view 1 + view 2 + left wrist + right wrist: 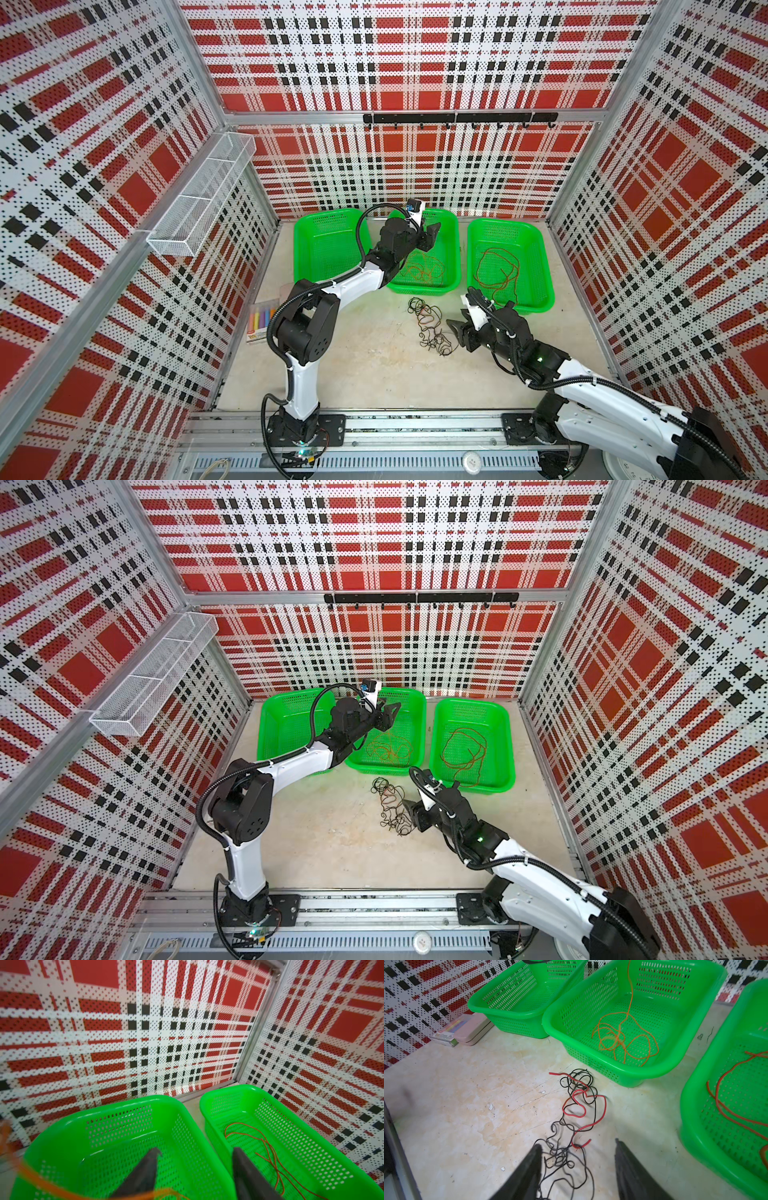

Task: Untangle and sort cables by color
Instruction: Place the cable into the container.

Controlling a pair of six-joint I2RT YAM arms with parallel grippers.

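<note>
**Both grippers open, black tangle still on the table**

The left arm reaches out over the middle basket (451,253), and its gripper (432,235) hangs above the far end. In the left wrist view its two dark fingers (145,1172) stand well apart with nothing clamped between the tips. A blurred orange strand (41,1180) sweeps past close to that camera; whether it touches the gripper I cannot tell.

The orange cables (623,1039) lie in a loose heap on the floor of the middle basket, with one strand rising straight up out of the heap. The right basket (538,257) holds the reddish-brown cables (498,270), spread in wide loops. The left basket (328,253) is partly hidden behind the left arm.

Just in front of the middle basket, on the pale table (353,374), sits the remaining tangle (430,324): thin black cables (566,1155) knotted together, with one red cable (583,1105) curling through them.

The right gripper (577,1142) is above the table, just right of that tangle. Its jaws are apart and the black strands lie on the table beyond and below the fingers, not between them.

A box of markers (262,320) lies by the left wall.
</note>
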